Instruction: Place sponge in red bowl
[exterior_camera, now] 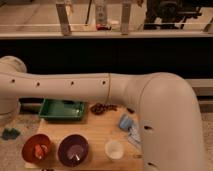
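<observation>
Plainly blue sponge (125,121), closed pincer offscreen.

The arm (70,87) is thick, smooth and off-white, dotted with small dark holes. Its elbow (167,97) is bulbous. The claw is hidden, off to the left.

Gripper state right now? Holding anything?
Gripper: shut, out of frame past the arm at left; sponge lies on the table, not gripped.

1. There were two bowls: one red bowl (36,148) and one purple bowl (73,149).
2. One white cup (114,149) and one green tray (62,110).
3. One sponge (125,121), one dark teal lump (10,133) and one dark reddish cluster (102,108).
4. One robot arm (100,87); its one gripper was out of view past the left edge.
</observation>
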